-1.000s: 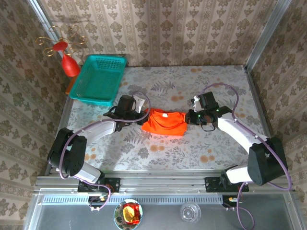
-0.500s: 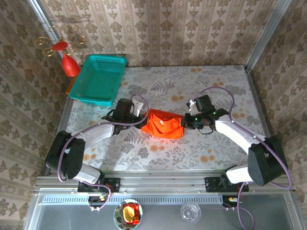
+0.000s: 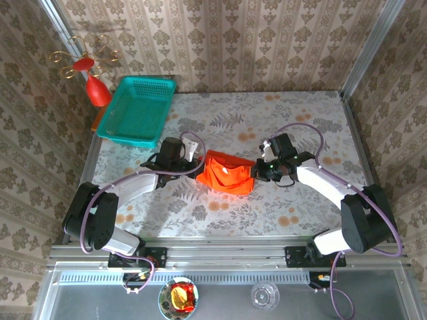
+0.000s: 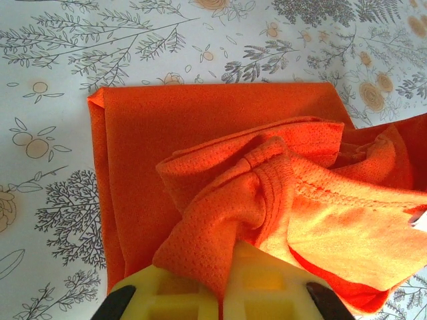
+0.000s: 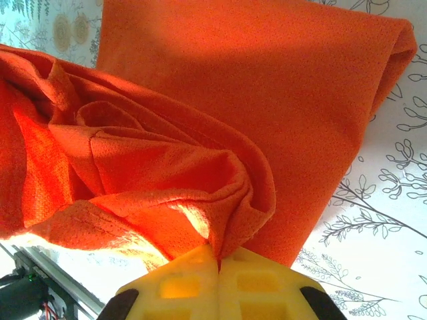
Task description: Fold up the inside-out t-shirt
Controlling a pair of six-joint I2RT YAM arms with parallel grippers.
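The inside-out t-shirt (image 3: pixel 225 175) lies as a partly folded orange bundle at the centre of the floral table (image 3: pixel 307 120) in the top view. The left gripper (image 4: pixel 223 263), jaws pressed together, pinches a bunched fold at the bundle's left edge. The right gripper (image 5: pixel 218 257), likewise closed, pinches gathered fabric at its right edge.
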